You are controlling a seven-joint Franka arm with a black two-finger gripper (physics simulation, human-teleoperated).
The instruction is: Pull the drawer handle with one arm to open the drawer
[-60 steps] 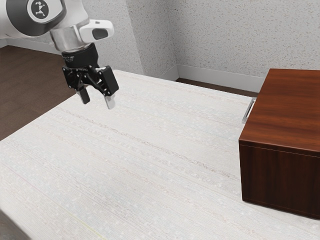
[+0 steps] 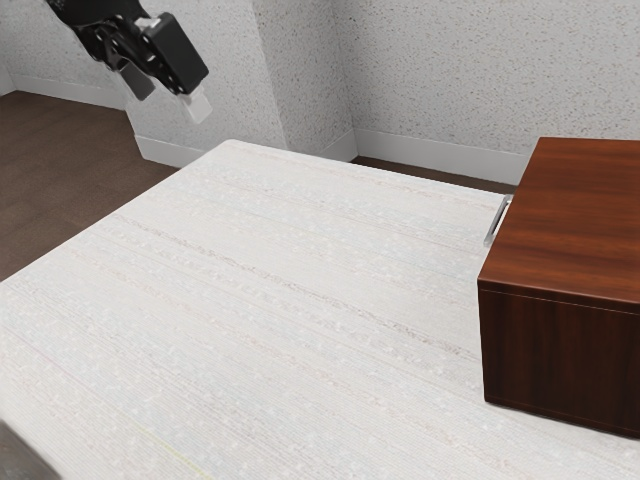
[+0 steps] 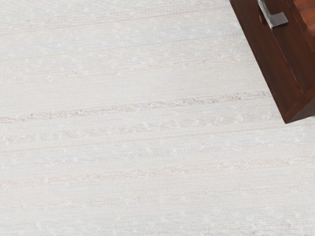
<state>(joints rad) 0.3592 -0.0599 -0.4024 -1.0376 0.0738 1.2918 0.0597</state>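
A dark brown wooden drawer cabinet (image 2: 575,280) stands on the white table (image 2: 280,320) at the exterior view's right. Its grey metal handle (image 2: 497,221) sticks out of the side that faces the arm, and the drawer front looks flush with the box. My black gripper (image 2: 165,88) hangs high at the exterior view's upper left, far from the cabinet, with its fingers apart and nothing between them. In the wrist view a corner of the cabinet (image 3: 275,64) and the end of the handle (image 3: 271,14) show beyond the bare tabletop.
A wide stretch of tabletop lies between my gripper and the cabinet. Speckled grey walls (image 2: 450,70) with a white baseboard stand behind the table, and dark wooden floor (image 2: 60,160) lies past its far left edge.
My gripper has risen and drawn back toward the exterior view's upper left, away from the table. The cabinet and handle have not moved.
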